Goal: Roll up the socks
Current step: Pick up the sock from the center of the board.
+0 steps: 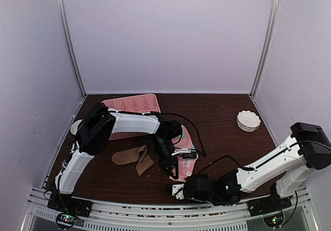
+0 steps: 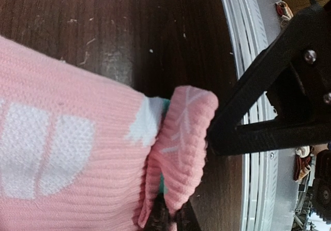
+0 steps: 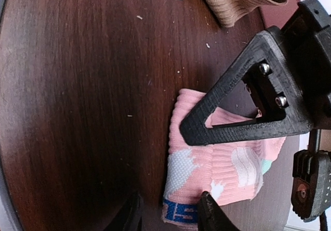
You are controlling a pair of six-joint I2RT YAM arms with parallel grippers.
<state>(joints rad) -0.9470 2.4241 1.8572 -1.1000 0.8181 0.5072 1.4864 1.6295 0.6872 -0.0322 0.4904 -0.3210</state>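
Lower centre: your left gripper pinches the pink sock at its fold; your right gripper, jaws partly apart, straddles its end.

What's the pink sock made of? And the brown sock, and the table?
The pink sock looks like soft knitted cloth, matte: you can see ribbed rows of stitches. The brown sock looks like ribbed knit too. The table seems to be dark wood or wood-look board, slightly shiny, with grain streaks.
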